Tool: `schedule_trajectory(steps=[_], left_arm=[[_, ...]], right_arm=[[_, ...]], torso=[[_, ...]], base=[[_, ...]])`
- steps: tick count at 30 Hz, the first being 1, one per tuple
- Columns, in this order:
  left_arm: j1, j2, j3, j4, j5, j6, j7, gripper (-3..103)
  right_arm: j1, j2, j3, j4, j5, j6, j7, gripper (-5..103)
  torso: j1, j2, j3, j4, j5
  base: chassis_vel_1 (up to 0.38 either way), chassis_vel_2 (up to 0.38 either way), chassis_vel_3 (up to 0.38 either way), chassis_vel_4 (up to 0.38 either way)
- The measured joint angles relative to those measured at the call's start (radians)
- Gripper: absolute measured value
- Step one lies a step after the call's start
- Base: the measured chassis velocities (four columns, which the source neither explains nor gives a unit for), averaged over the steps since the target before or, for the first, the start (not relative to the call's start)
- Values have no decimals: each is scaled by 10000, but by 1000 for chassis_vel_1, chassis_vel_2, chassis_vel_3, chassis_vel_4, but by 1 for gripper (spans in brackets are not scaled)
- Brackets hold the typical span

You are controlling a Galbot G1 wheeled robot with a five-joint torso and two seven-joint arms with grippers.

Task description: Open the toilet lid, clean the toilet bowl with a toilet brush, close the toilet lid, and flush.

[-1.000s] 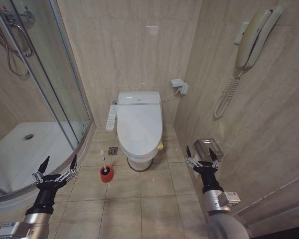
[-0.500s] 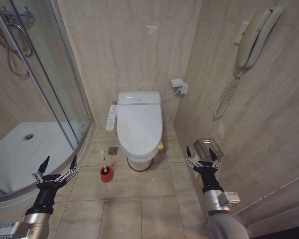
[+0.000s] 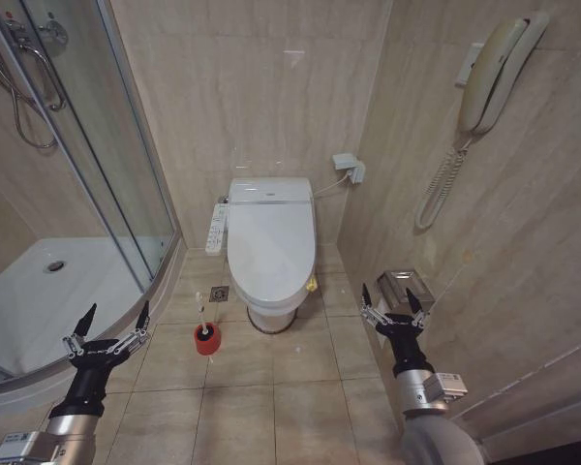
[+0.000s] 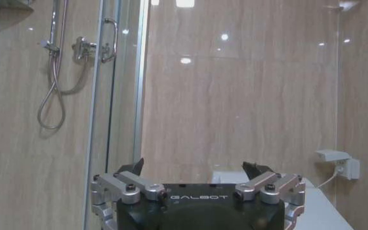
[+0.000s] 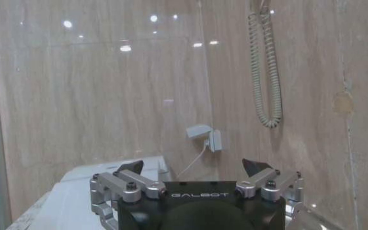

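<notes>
**R wrist cam: end effector spread, facing tiled corner**

R end effector (image 5: pixel 197 168) sits low in frame, black body w/ silver linkages, both dark fingertips (image 5: pixel 130 166) spread wide apart, nothing between them. Beyond it, to one side: white toilet tank top (image 5: pixel 117 171), partly hidden behind the finger linkage. Past the gap betw. fingers: wall socket w/ white plug (image 5: pixel 206 136), cable running down toward the tank. Above the other finger: coiled phone cord (image 5: pixel 265 72) hanging on beige tile wall (image 5: pixel 94 96).
</notes>
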Motion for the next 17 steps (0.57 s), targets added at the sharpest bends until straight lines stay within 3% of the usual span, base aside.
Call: schedule_trajectory(steps=[17], left_arm=[[0, 0, 0, 0, 0, 0, 0, 100]], right_arm=[[0, 0, 0, 0, 0, 0, 0, 100]], torso=[[0, 0, 0, 0, 0]], base=[[0, 0, 0, 0]])
